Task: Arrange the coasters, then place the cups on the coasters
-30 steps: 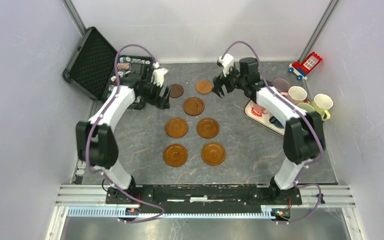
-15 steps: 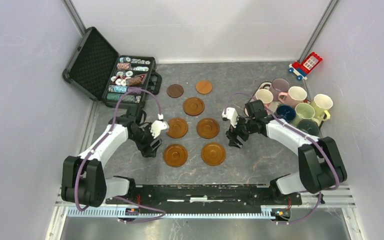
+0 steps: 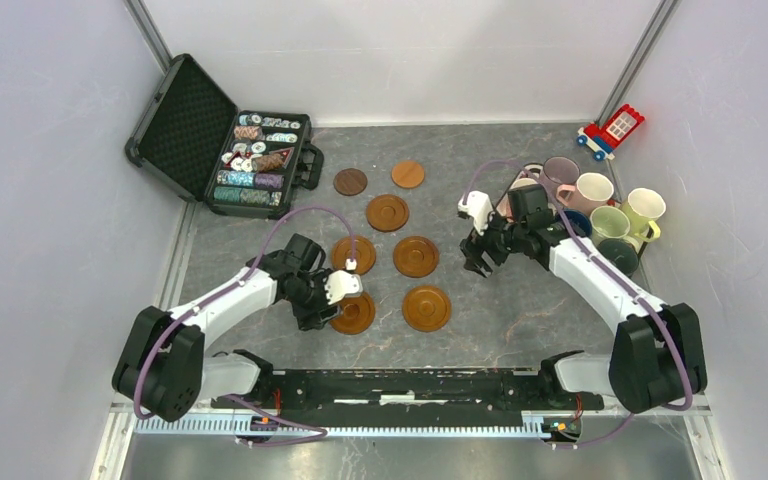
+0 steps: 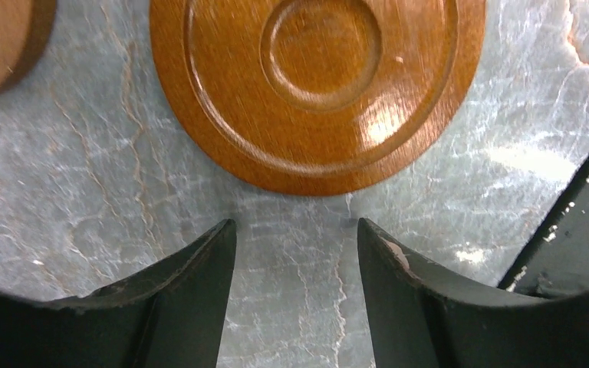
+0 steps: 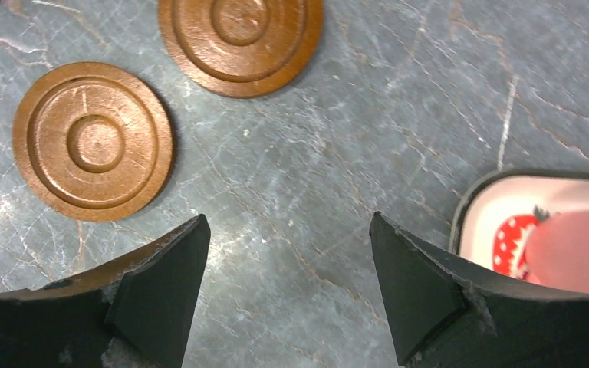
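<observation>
Top external view: you have all seven coasters flat on the desk, loosely in two columns from mid-frame up toward the back. The cups are bunched at the right of the frame, well apart from the coasters. No cup sits on a coaster. Your left pincer is low at the left edge of the lower-left coaster. Your right pincer hangs over bare desk between the coasters and the cups.

Left wrist view: the left pincer has its jaws partly apart with only desk between them, so it holds nothing. The lower-left coaster fills the upper middle of the frame, just ahead of the fingertips and not between them.

Right wrist view: the right pincer stands wide and empty. Two coasters lie at upper left. At lower right you see the tray rim and a pink cup in it.

As a judgement, the coaster half looks close to finished, with perhaps a last nudge to the lower-left coaster pending. The cup half is not yet begun, so you have seven cups to carry over.
</observation>
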You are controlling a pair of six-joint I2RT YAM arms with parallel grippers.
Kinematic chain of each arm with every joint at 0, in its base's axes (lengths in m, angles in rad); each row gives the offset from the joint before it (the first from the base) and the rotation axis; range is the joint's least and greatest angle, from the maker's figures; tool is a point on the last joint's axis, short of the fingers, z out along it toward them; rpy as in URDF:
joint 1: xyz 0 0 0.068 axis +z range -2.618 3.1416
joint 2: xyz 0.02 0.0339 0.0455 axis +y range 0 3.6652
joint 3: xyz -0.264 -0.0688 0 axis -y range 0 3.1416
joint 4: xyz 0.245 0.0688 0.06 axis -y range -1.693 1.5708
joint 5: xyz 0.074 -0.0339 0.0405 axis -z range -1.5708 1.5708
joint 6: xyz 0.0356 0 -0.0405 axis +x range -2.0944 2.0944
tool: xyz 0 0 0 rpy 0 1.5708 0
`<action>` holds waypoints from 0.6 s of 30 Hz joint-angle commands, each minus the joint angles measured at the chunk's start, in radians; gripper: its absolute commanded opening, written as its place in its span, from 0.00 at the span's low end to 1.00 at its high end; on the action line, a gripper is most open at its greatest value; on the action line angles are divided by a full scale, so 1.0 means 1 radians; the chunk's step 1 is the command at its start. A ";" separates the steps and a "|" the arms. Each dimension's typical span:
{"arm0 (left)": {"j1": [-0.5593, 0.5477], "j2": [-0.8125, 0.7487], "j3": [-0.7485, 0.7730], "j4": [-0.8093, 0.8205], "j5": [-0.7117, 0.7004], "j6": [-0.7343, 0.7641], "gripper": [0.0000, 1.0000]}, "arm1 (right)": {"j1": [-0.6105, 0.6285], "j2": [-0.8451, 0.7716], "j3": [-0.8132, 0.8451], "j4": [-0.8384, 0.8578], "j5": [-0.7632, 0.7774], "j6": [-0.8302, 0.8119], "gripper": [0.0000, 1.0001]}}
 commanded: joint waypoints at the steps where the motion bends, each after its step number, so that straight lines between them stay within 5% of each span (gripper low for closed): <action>1: -0.059 0.005 -0.006 0.115 -0.040 -0.102 0.66 | -0.041 -0.047 0.071 -0.047 0.065 0.054 0.83; 12: -0.111 0.013 -0.009 0.160 -0.029 -0.179 0.63 | -0.177 -0.052 0.153 -0.075 0.095 0.136 0.81; 18: -0.112 -0.057 0.036 0.029 0.004 -0.138 0.78 | -0.225 -0.054 0.230 -0.128 0.106 0.123 0.81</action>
